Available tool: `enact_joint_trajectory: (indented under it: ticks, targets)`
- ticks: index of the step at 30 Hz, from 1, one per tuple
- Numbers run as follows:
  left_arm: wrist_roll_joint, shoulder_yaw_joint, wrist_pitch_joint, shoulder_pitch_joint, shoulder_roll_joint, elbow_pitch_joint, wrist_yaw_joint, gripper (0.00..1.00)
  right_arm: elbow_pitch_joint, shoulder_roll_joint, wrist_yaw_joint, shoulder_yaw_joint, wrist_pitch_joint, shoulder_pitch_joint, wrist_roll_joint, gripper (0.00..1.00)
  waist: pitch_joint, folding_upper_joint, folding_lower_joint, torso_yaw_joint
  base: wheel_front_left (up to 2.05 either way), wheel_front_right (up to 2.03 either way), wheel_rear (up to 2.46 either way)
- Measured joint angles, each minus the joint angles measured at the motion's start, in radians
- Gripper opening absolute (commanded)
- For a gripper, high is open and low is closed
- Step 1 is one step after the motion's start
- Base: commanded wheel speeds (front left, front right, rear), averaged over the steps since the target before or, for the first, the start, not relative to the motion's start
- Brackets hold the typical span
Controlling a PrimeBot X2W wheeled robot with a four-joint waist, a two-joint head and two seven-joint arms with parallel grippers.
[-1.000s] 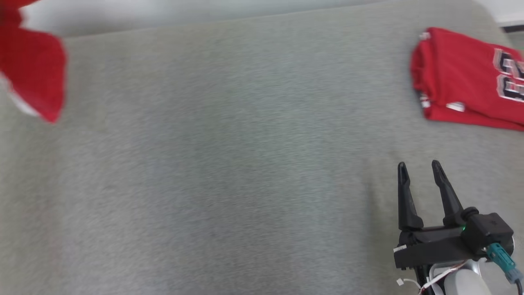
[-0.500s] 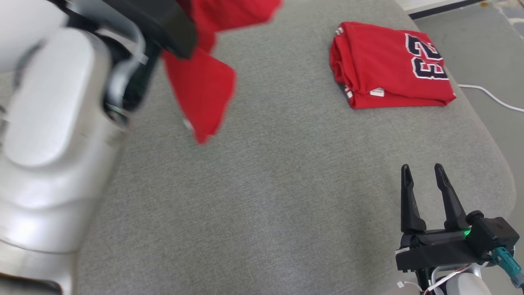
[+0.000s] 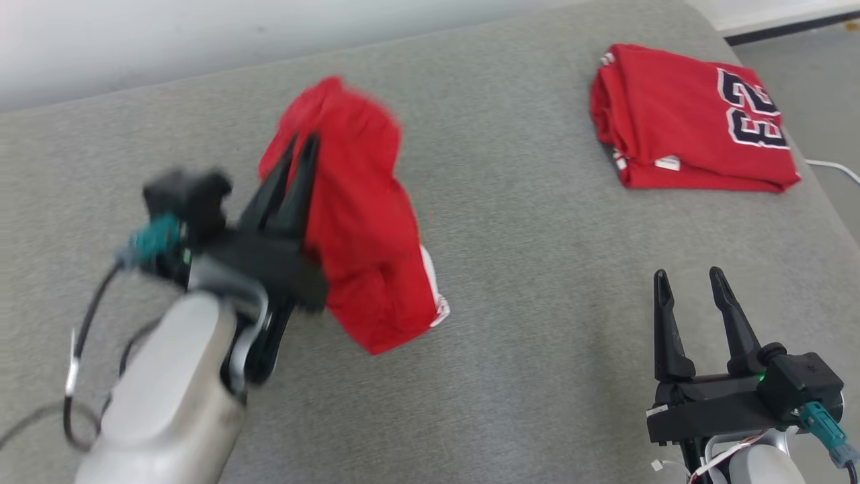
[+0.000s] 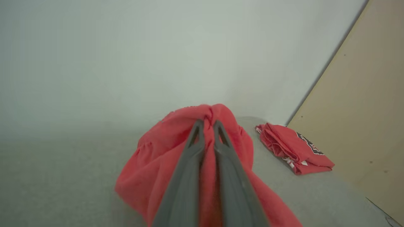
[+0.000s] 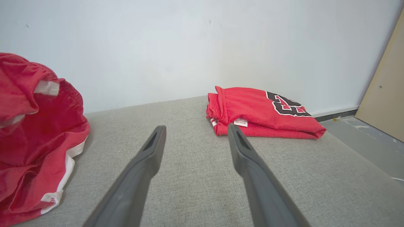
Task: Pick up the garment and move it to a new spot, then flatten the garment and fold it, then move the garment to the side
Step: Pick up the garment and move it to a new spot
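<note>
A bunched red garment (image 3: pixel 363 222) with white trim hangs over the grey cushion (image 3: pixel 524 282), left of centre in the head view. My left gripper (image 3: pixel 301 141) is shut on its upper fold, and in the left wrist view the cloth (image 4: pixel 221 126) drapes around both fingers (image 4: pixel 189 157). From the right wrist the garment (image 5: pixel 34 132) fills the left edge, its hem touching the cushion. My right gripper (image 3: pixel 686 275) stands open at the lower right, apart from the cloth, with nothing between its fingers (image 5: pixel 148 157).
A folded red jersey (image 3: pixel 692 121) with a black number lies at the cushion's far right corner, also seen as the jersey (image 5: pixel 262 113) and the jersey (image 4: pixel 293 148). A pale wall (image 5: pixel 189 47) runs behind. Floor (image 3: pixel 806 74) and a white cable (image 3: pixel 833 168) lie past the right edge.
The head camera has swung, shifting the whole picture. My left arm has brought the garment from the upper left down toward the cushion's middle. The right gripper stays put and open.
</note>
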Motion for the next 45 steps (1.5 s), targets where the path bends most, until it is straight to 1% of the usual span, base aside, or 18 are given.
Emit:
enact_joint_trajectory:
  ticks: [7, 11, 12, 13, 14, 17, 19, 27, 33, 35, 38, 42, 45]
  targets:
    - [0.005, 0.018, -0.052, 0.195, 0.054, 0.022, 0.024, 0.00, 0.013, 0.000, 0.000, -0.001, 0.000, -0.002, -0.021, 1.00, -0.005, 0.0000, 0.0000, 0.063, 0.00, 0.00, 0.00]
    - [0.007, 0.030, -0.062, 0.253, 0.061, 0.023, 0.027, 0.00, 0.020, 0.000, 0.000, 0.005, 0.000, 0.000, -0.028, 1.00, -0.010, 0.0000, 0.0000, 0.088, 0.00, 0.00, 0.00]
    - [0.011, 0.033, -0.067, 0.268, 0.062, 0.021, 0.031, 0.14, 0.023, 0.000, 0.000, 0.007, 0.000, 0.000, -0.028, 1.00, -0.013, 0.0000, 0.0000, 0.096, 0.00, 0.00, 0.00]
    - [0.017, 0.035, -0.069, 0.279, 0.063, 0.021, 0.034, 0.50, 0.025, 0.000, 0.000, 0.010, 0.000, 0.000, -0.030, 1.00, -0.015, 0.0000, 0.0000, 0.104, 0.00, 0.00, 0.00]
    - [0.026, 0.035, -0.070, 0.288, 0.063, 0.018, 0.034, 1.00, 0.027, 0.000, 0.000, 0.011, 0.000, 0.001, -0.030, 1.00, -0.018, 0.0000, 0.0000, 0.111, 0.00, 0.00, 0.00]
    - [0.057, 0.048, -0.073, 0.302, 0.060, -0.001, 0.034, 1.00, 0.031, 0.000, 0.000, 0.015, 0.000, 0.005, -0.035, 1.00, -0.033, 0.0000, 0.0000, 0.129, 0.00, 0.00, 0.00]
    - [0.083, 0.074, -0.074, 0.308, 0.057, -0.036, 0.040, 1.00, 0.033, 0.000, 0.000, 0.015, 0.000, 0.011, -0.039, 1.00, -0.046, -0.0001, 0.0000, 0.139, 0.00, 0.00, 0.00]
    - [0.209, 0.222, -0.076, 0.385, 0.067, -0.169, 0.047, 1.00, 0.030, 0.000, 0.000, 0.012, 0.000, 0.038, -0.054, 1.00, -0.109, 0.0000, 0.0000, 0.172, 0.00, 0.00, 0.00]
    - [0.288, 0.319, -0.076, 0.461, 0.080, -0.233, 0.044, 1.00, 0.021, 0.000, 0.000, 0.014, 0.000, 0.067, -0.055, 1.00, -0.154, -0.0001, 0.0000, 0.199, 0.00, 0.00, 0.00]
    - [0.299, 0.346, -0.077, 0.488, 0.076, -0.247, 0.040, 1.00, 0.015, 0.000, 0.000, 0.020, 0.000, 0.080, -0.054, 1.00, -0.167, 0.0000, -0.0001, 0.209, 0.00, 0.00, 0.00]
    - [0.321, 0.370, -0.077, 0.534, 0.070, -0.261, 0.025, 1.00, 0.005, 0.000, 0.000, 0.025, 0.001, 0.097, -0.048, 1.00, -0.183, -0.0001, -0.0001, 0.227, 0.00, 0.00, 0.00]
    - [0.342, 0.391, -0.077, 0.594, 0.046, -0.287, 0.023, 1.00, -0.003, 0.000, 0.000, 0.030, 0.008, 0.108, -0.043, 1.00, -0.197, 0.0000, -0.0001, 0.249, 0.00, 0.00, 0.00]
    - [0.365, 0.404, -0.077, 0.628, 0.032, -0.299, 0.012, 1.00, -0.010, 0.000, 0.000, 0.035, 0.010, 0.121, -0.039, 1.00, -0.201, 0.0000, 0.0000, 0.264, 0.00, 0.00, 0.00]
